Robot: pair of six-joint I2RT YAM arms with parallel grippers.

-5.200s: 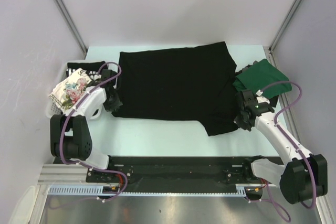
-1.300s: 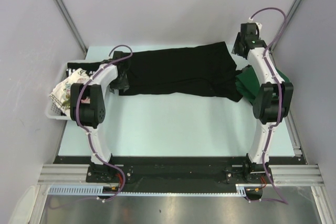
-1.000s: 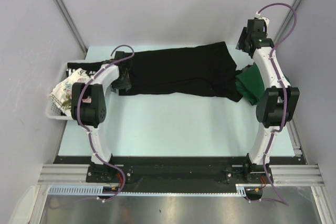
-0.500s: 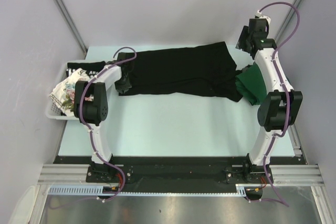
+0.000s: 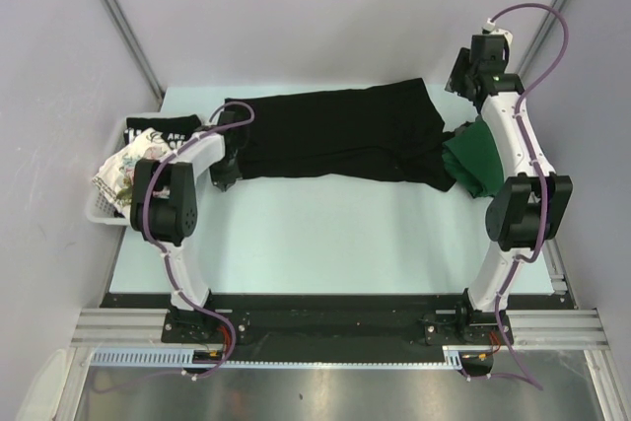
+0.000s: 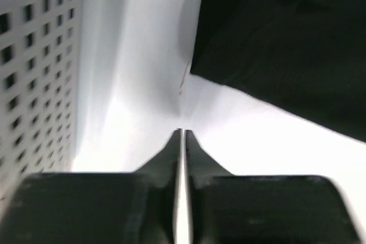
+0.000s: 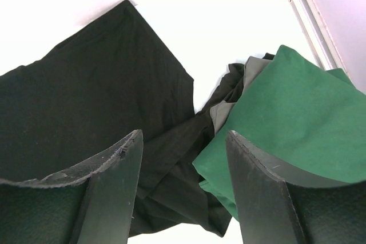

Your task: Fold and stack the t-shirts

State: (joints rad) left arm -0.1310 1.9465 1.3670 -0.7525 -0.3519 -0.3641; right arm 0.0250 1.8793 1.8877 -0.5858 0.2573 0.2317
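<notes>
Top view, 12 o'clk = far edge. Nearest, at 9 o'clk, the basket (image 5: 103, 208) (image 6: 34, 55) holds two t-shirts not yet handled: the floral shirt (image 5: 124, 175) in front, the lettered black shirt (image 5: 158, 130) behind it. Just past, at 10 o'clk, the L gripper (image 5: 224, 176) (image 6: 182, 135) sits low over the surface (image 5: 325, 234), fingers pressed together w/ nothing between them; bare surface shows beyond the tips in the wrist view. The large black shirt (image 5: 335, 140) (image 6: 286, 38) (image 7: 91, 95) lies at 11–1 o'clk as a long band, apparently folded once lengthwise. Its near-left corner is just beside the L gripper, approx. 1 o'clk from the tips, not touching them. The band's R end is bunched and meets the green shirt (image 5: 473, 160) (image 7: 286, 107), a loose heap at 2 o'clk by the surface's R edge. Farthest, at 1 o'clk, the R gripper (image 5: 465, 76) (image 7: 183, 141) hangs high w/ fingers apart, empty; both shirts lie below it, side by side. Est. progress: early. One fold is in on one shirt; cross-folds, three more shirts and the stack itself remain.
</notes>
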